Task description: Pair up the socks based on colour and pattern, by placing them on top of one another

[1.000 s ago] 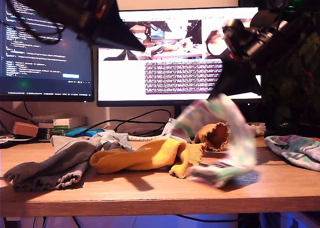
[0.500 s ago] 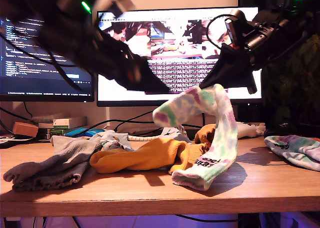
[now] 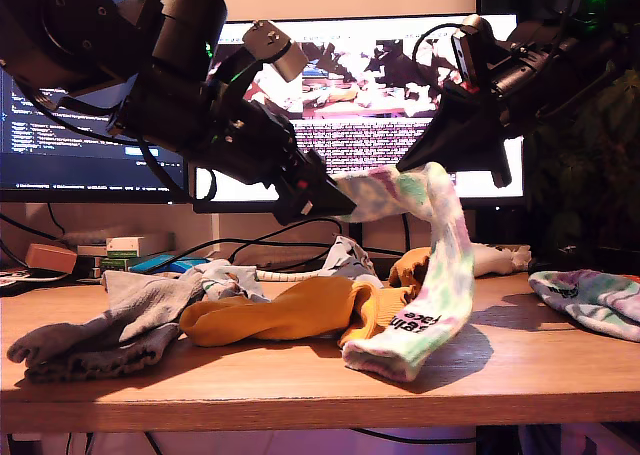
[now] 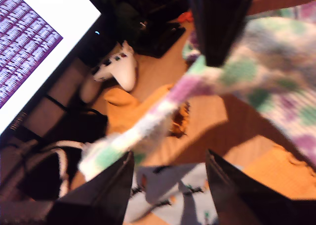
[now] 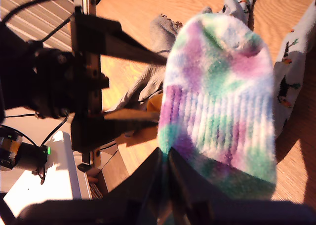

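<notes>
While my second claw (image 3: 425, 167) stays clamped on the blotched sock (image 3: 432, 265) (toe trailing on the surface (image 3: 300, 385)), my first claw (image 3: 335, 203), jaws apart, closes on its lifted cuff, seemingly to spread it for pairing.

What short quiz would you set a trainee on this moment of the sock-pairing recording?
1. True or false: my second tool is shut on the blotched sock, whose lower end rests on the table.
2. Which sock lies alone at the exterior view's right end of the table? A: a grey one. B: a yellow one. C: a second blotched sock.
3. Fill in the blank: my first tool, at the raised end of the blotched sock, is ____ (open or shut).

Key: 1 true; 2 C; 3 open.
</notes>
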Motion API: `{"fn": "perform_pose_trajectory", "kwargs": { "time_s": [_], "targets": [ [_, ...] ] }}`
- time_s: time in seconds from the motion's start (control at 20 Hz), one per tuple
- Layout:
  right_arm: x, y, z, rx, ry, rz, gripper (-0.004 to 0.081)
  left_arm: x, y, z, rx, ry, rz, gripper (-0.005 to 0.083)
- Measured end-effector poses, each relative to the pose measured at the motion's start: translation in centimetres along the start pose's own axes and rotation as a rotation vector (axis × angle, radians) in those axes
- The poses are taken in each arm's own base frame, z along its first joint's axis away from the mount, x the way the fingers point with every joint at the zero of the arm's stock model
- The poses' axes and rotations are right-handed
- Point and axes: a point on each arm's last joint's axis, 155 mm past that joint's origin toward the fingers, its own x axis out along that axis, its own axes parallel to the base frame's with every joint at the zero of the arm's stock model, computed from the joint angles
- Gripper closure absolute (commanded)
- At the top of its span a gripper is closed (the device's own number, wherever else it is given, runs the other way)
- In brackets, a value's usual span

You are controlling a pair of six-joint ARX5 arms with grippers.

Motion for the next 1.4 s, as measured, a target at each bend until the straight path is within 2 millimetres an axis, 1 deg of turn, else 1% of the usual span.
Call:
{"fn": "perform_pose_trajectory", "kwargs": {
  "time_s": [0.15, 0.3, 0.35, 0.45, 0.5, 0.55, 0.7, 0.8, 1.1, 1.15, 1.4],
  "targets": [
    [-0.3, -0.9, -0.2, 0.004, 0.005, -0.037, 0.0783, 0.0, 0.1, 0.2, 0.019, -0.006, 0.004, 0.0359],
    [-0.9, -2.4, -0.4, 0.010, 0.012, -0.104, 0.0783, -0.5, -0.8, -0.4, 0.014, 0.040, -0.035, 0.0364],
    [-1.1, -2.7, -0.3, 0.008, 0.006, -0.112, 0.0783, -0.8, -0.9, 0.0, 0.013, 0.044, -0.044, 0.0364],
    [-1.3, -2.9, -0.2, 0.007, 0.000, -0.117, 0.0783, -1.5, -0.7, 1.7, 0.023, 0.004, -0.046, 0.0364],
    [-1.4, -3.0, -0.1, 0.010, -0.003, -0.118, 0.0783, -1.6, -0.9, 2.1, 0.023, -0.007, -0.062, 0.0364],
    [-1.5, -2.9, -0.1, 0.011, -0.006, -0.114, 0.0783, -1.6, -1.2, 2.2, 0.035, -0.010, -0.075, 0.0364],
    [-1.2, -2.6, -0.2, 0.012, -0.002, -0.101, 0.0783, -1.3, -1.6, 1.6, 0.061, -0.002, -0.088, 0.0364],
    [-1.0, -1.9, -0.2, 0.015, 0.000, -0.073, 0.0783, -0.9, -1.3, 1.6, 0.097, -0.015, -0.074, 0.0364],
    [-0.5, -0.3, -0.3, 0.029, 0.001, -0.002, 0.0783, -0.6, -1.1, 1.3, 0.101, -0.027, -0.065, 0.0364],
    [-0.5, 0.0, -0.3, 0.030, 0.001, 0.010, 0.0783, -0.5, -1.2, 1.1, 0.110, -0.025, -0.067, 0.0364],
    [0.0, 0.9, -0.5, 0.035, 0.013, 0.042, 0.0783, 0.5, -2.3, -1.2, 0.146, 0.015, -0.099, 0.0366]
  ]
}}
